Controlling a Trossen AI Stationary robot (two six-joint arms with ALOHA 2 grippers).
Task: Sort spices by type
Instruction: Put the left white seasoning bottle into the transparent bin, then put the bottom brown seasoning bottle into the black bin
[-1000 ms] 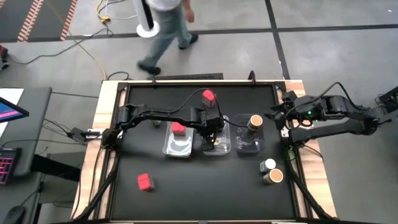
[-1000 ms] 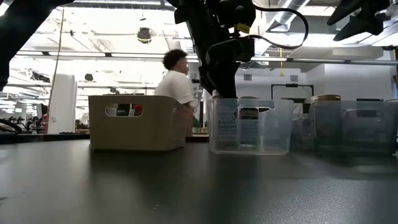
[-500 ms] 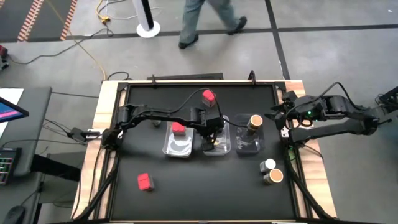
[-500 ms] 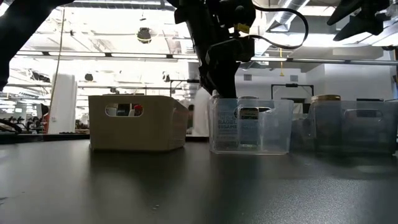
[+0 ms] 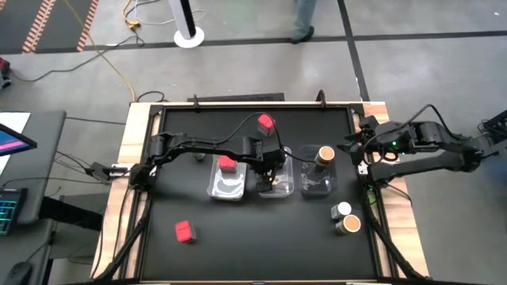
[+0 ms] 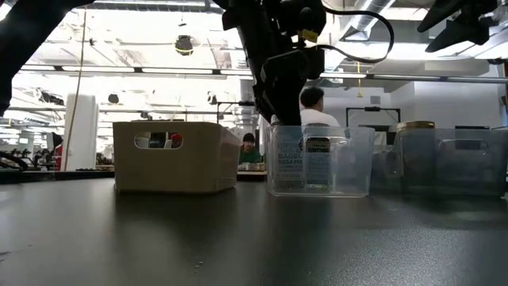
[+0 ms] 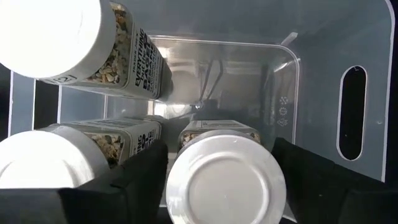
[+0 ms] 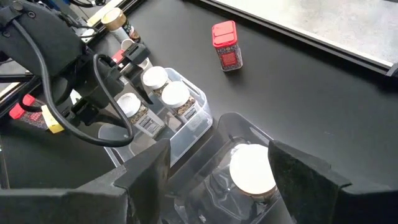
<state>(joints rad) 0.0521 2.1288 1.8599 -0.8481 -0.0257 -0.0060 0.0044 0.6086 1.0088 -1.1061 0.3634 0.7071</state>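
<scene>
Watching left gripper [image 7: 219, 186]: I see dark fingers parted, flanking a round white-lidded jar [image 7: 225, 185] without clearly touching, mid-frame inside the clear plastic tray [image 7: 323, 93].
Right gripper [image 8: 217, 171]: parted, empty, right edge.
Red boxes [image 5: 184, 230]: cube-like, scattered.

The left arm reaches from the table's left edge toward the middle, wrist bent steeply downward. The left gripper [image 5: 269, 177] points down, its two dark fingers [image 7: 134, 177] spread apart. The right arm lies folded by the table's right edge, and the right gripper [image 5: 349, 147] hangs raised, its fingers [image 8: 146, 165] parted.
</scene>
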